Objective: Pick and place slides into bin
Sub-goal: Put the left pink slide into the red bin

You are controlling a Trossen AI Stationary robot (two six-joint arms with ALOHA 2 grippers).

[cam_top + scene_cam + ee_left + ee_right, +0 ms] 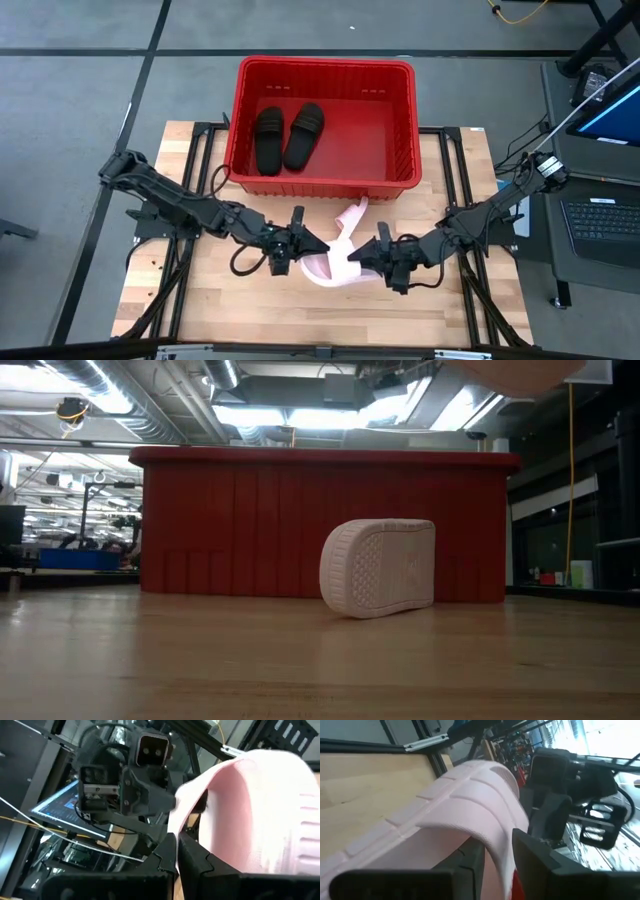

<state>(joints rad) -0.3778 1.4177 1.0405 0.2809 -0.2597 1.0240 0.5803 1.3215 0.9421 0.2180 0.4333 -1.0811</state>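
Note:
The red bin (405, 120) stands at the table's far middle with two black slides (287, 136) lying side by side on its floor. One pink slide (351, 216) stands on its long edge on the table in front of the bin, sole toward the near edge (378, 568). A second pink slide (328, 268) hangs between my two grippers near the table's middle. My left gripper (303, 245) is shut on its left end and my right gripper (368, 255) is part open at its right end. A pale blur at the top of the low view (520, 370) looks like this slide. My left gripper pinches a thin edge of the pink slide (179, 815) between its two fingers (200, 862), coming level from the table's left. The slide is off the table. Which part of the slide this edge belongs to does not show. My right gripper is part open around the pink slide's ribbed strap (492, 827), one finger (470, 862) under the strap and the other (535, 860) outside it. It comes level from the table's right. The slide is off the table.
The bin's right half (365, 140) holds nothing. Bare wooden table (200, 300) lies to the left, right and near side of the grippers. Black frame rails (455, 170) run along the table's sides. A laptop (605, 225) stands off the table at the right.

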